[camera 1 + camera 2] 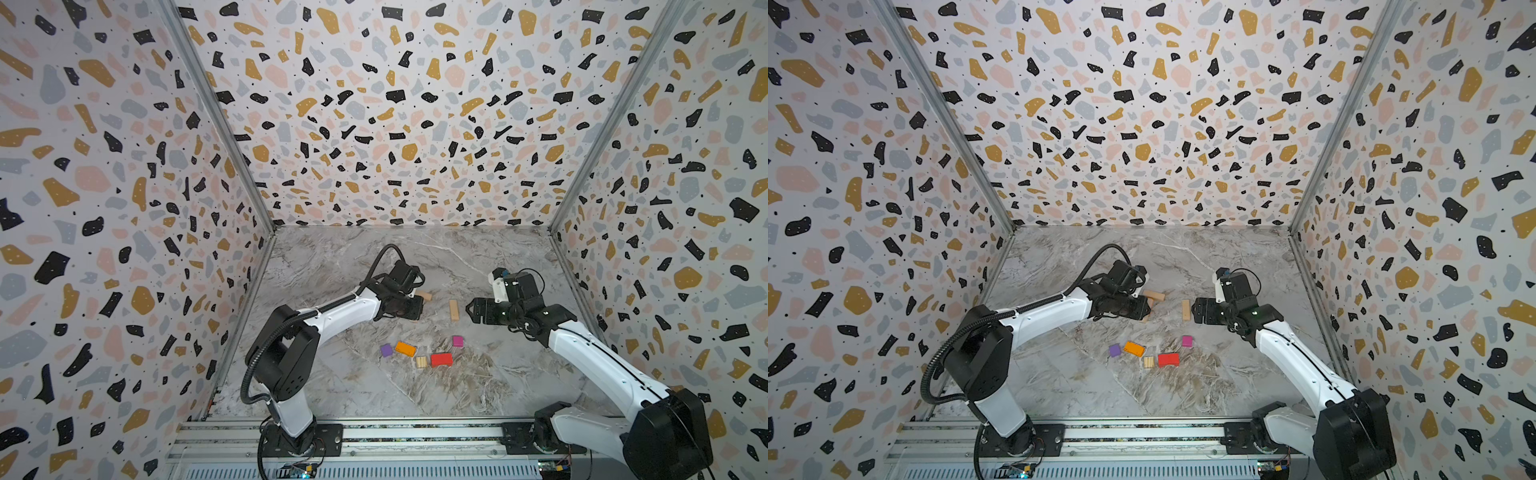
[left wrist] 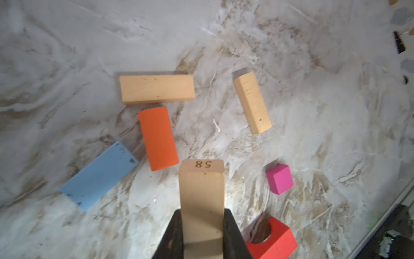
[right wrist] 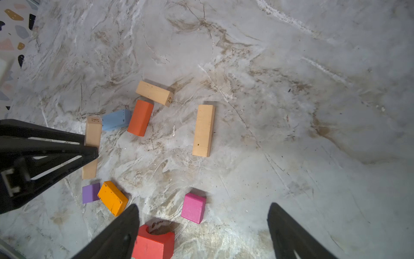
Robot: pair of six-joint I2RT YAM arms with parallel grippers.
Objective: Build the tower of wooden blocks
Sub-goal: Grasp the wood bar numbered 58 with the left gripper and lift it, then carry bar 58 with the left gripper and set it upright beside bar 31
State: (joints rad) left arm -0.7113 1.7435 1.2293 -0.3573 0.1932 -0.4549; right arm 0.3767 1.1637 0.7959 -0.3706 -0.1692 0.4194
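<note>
On the marble table (image 1: 457, 257) no tower stands yet, loose blocks (image 1: 405, 348) lying mid-frame in both top views; the left gripper (image 2: 201, 215) clamps a tan block (image 2: 201, 179), best laid flat as base, while the right gripper (image 1: 469, 311) is wide and empty.

You face three walls (image 1: 395, 104) papered in speckled terrazzo, closing in a grey marbled table (image 1: 332, 257); a metal rail (image 1: 415, 434) runs along its near edge.

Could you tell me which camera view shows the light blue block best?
The left wrist view: the light blue block lies flat there, large, its whole top face in sight. The right wrist view shows it smaller and at a slant. Both top views miss it; the left arm seems to cover that spot.
</note>
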